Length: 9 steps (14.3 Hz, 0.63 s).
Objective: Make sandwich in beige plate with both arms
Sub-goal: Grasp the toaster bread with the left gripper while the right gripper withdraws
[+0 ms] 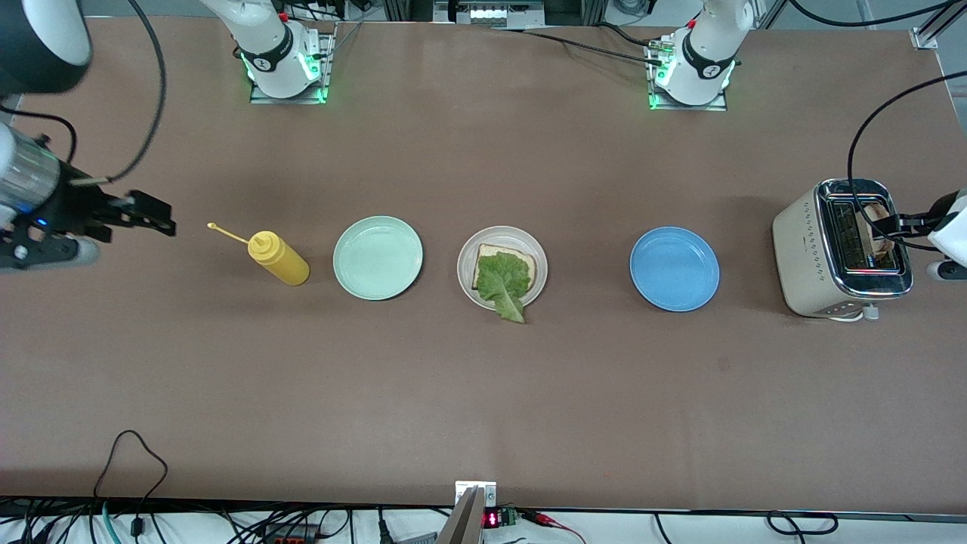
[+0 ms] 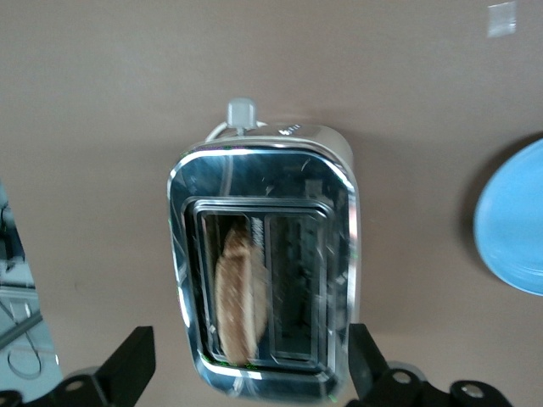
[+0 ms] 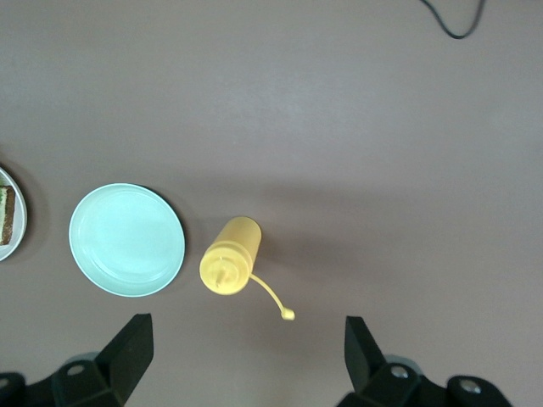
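The beige plate (image 1: pixel 464 273) sits mid-table with one toast slice (image 1: pixel 488 252) on it and a green lettuce leaf (image 1: pixel 505 281) on top, its tip hanging over the rim. A second toast slice (image 2: pixel 240 292) stands in one slot of the toaster (image 1: pixel 820 253) at the left arm's end. My left gripper (image 2: pixel 250 365) hangs over the toaster (image 2: pixel 335 174), open wide, holding nothing; the front view shows this left gripper (image 1: pixel 906 227) above the slots. My right gripper (image 1: pixel 159 215) waits open over bare table beside the mustard bottle; its jaws (image 3: pixel 246 352) are empty.
A yellow mustard bottle (image 1: pixel 279 258) stands upright beside a pale mint-green plate (image 1: pixel 378 258) toward the right arm's end. A blue plate (image 1: pixel 675 269) lies between the beige plate and the toaster. Cables trail along the table's near edge.
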### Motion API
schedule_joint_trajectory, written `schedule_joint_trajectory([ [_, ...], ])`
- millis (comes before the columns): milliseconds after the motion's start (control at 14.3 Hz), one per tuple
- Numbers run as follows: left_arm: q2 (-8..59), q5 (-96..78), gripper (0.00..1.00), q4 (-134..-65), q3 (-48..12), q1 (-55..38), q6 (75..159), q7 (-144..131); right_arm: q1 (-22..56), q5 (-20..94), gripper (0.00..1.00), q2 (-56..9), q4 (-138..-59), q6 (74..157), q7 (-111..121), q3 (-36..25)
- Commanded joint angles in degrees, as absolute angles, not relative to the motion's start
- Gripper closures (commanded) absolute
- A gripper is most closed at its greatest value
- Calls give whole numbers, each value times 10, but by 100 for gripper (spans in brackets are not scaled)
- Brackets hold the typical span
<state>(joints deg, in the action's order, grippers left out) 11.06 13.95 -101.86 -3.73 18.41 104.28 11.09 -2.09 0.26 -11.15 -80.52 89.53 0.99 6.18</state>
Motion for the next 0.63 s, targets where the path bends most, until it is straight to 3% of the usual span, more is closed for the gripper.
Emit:
schedule_joint_trajectory([
  [0,98,152,8,-1071,-43,206,1090,143,-47,-6,0,-53,-847,889,-7,81],
  [491,86,151,12,-1147,-43,247,1149,164,-48,-6,0,10,-893,892,-39,77],
  [561,81,151,17,-1154,-44,247,1149,164,-33,-5,0,10,-892,892,-45,64],
])
